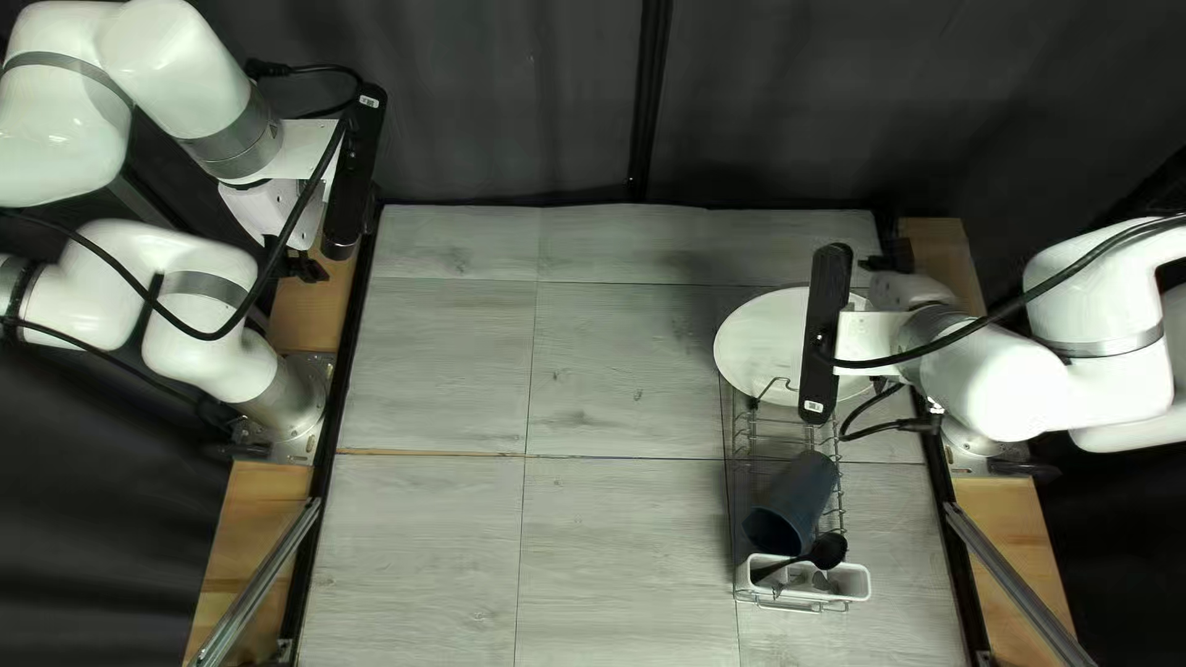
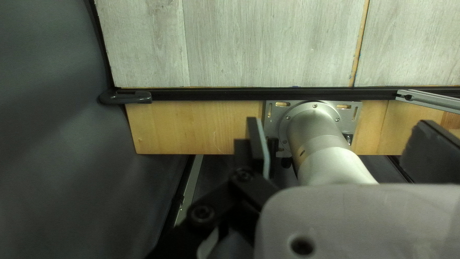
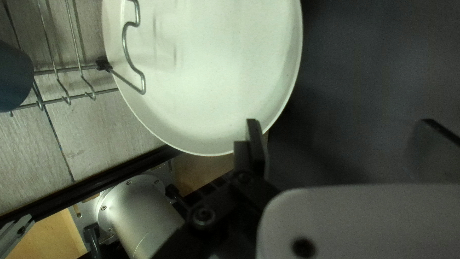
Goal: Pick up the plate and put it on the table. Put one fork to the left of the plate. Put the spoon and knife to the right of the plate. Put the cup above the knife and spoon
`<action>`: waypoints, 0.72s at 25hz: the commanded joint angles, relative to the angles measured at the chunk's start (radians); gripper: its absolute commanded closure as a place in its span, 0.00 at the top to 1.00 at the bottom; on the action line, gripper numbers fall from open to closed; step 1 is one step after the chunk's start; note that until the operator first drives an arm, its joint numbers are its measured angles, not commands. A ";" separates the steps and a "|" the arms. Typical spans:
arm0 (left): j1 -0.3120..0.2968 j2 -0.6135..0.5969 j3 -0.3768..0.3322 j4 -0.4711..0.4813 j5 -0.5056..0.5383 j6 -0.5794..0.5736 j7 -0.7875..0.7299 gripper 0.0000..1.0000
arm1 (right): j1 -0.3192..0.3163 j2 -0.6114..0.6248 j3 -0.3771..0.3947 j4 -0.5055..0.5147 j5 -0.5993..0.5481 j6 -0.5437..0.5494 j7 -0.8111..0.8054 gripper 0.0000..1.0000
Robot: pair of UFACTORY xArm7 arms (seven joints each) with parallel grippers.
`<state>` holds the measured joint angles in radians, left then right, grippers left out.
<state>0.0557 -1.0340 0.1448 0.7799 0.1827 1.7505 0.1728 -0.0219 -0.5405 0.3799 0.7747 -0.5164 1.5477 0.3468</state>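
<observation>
- Because the plate is propped at the end of the wire rack, with a wire loop across its face, you probably need to draw it clear before lowering it.
- Your right claw is open, one finger overlapping the rim in its wrist view; you cannot tell whether they touch. That spot suits a rim pinch, away from the loop.
- Your left claw is open and empty beyond the surface's left edge, which leaves your right arm room.
- The blue cup lies tilted in the rack, mouth toward the white holder, perhaps to drain.
- A black utensil, likely the spoon, leans in that holder; you cannot pick out fork or knife.
- Set the plate first, since the cutlery takes its sides from it.
</observation>
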 commanded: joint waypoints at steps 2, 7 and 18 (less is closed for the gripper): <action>0.000 0.000 0.000 0.000 0.000 0.000 0.000 1.00 | 0.000 0.011 0.037 -0.052 -0.065 -0.045 0.059 1.00; 0.000 0.000 0.000 0.000 0.000 0.000 0.000 1.00 | 0.000 -0.002 0.041 -0.122 -0.122 -0.102 0.079 1.00; 0.000 0.000 0.000 0.000 0.000 0.000 0.000 1.00 | -0.040 0.026 0.001 -0.180 -0.171 -0.143 0.087 1.00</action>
<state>0.0557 -1.0340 0.1448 0.7799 0.1827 1.7505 0.1728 -0.0501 -0.5205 0.3959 0.5997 -0.6841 1.4111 0.4359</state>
